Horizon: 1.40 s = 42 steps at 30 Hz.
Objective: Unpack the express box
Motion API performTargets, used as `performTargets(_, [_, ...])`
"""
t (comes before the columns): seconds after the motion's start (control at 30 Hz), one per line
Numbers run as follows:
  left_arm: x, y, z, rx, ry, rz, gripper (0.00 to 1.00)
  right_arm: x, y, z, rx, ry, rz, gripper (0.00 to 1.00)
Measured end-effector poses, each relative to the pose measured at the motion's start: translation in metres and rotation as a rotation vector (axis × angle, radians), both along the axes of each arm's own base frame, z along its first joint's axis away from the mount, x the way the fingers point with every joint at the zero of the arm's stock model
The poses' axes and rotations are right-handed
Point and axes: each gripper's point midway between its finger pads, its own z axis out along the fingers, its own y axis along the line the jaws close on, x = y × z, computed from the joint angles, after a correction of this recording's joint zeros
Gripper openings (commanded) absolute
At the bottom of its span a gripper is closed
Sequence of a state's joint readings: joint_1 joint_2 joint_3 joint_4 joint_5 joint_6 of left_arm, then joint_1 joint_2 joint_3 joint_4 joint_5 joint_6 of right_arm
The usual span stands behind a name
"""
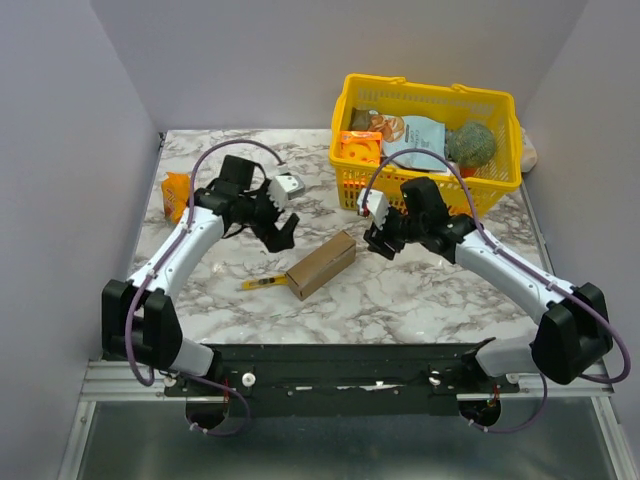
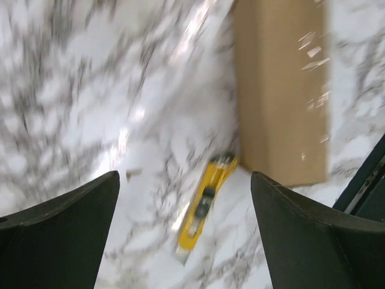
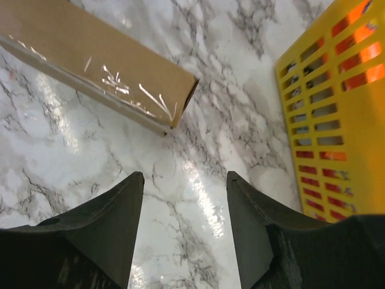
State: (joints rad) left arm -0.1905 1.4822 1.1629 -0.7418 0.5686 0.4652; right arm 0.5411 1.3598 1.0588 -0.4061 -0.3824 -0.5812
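Left gripper (image 2: 185,180), wide open, and right gripper (image 3: 185,177), part open, both empty, flank the box (image 1: 322,265) lying flat on the table (image 1: 420,290), cutter (image 2: 201,208) just beside it; I judge it light, stiff, tape-slick, so I'd pinch across its narrow width.

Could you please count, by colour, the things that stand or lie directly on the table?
Brown: 1, the box
Yellow: 2, the knife and the basket
Orange: 1, the packet
Total: 4

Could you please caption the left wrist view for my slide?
Open left gripper above a yellow utility knife beside the express box.
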Motion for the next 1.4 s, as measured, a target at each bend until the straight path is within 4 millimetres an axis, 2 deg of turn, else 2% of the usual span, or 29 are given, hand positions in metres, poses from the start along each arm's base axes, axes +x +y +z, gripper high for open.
performTargets(0.07, [-0.001,-0.040,0.034,-0.038,-0.133,-0.126,0.99,-0.004,-0.008,-0.020,-0.035,0.027,-0.024,0.64])
performTargets(0.13, [-0.006,-0.075,0.054,-0.063,-0.207,-0.229,0.99,-0.002,-0.014,-0.031,-0.061,0.047,-0.063,0.64])
performTargets(0.17, [-0.006,-0.087,0.057,-0.069,-0.225,-0.257,0.99,0.001,-0.014,-0.033,-0.061,0.050,-0.084,0.63])
performTargets(0.23, [-0.006,-0.104,0.053,-0.052,-0.232,-0.285,0.99,0.006,-0.015,-0.032,-0.045,0.054,-0.122,0.63])
performTargets(0.33, [-0.004,-0.117,0.029,-0.007,-0.179,-0.280,0.99,0.009,-0.014,-0.031,-0.013,0.076,-0.173,0.63])
performTargets(0.47, [-0.006,-0.122,0.008,0.007,-0.099,-0.254,0.99,0.009,-0.013,-0.030,0.018,0.107,-0.213,0.63])
performTargets(0.73, [-0.016,-0.137,0.003,0.022,-0.073,-0.241,0.99,0.010,-0.011,-0.025,0.051,0.118,-0.239,0.64])
performTargets(1.03, [-0.016,-0.138,-0.026,0.088,-0.006,-0.217,0.98,0.009,-0.010,-0.017,0.080,0.114,-0.256,0.64])
performTargets(1.13, [-0.013,-0.140,-0.026,0.091,0.001,-0.211,0.93,0.010,-0.010,-0.016,0.081,0.113,-0.256,0.64])
performTargets(1.3, [-0.010,-0.143,-0.019,0.078,-0.005,-0.215,0.78,0.007,-0.011,-0.019,0.078,0.119,-0.255,0.64])
performTargets(1.4, [-0.014,-0.144,-0.019,0.067,0.026,-0.223,0.75,0.004,-0.012,-0.023,0.073,0.128,-0.253,0.64])
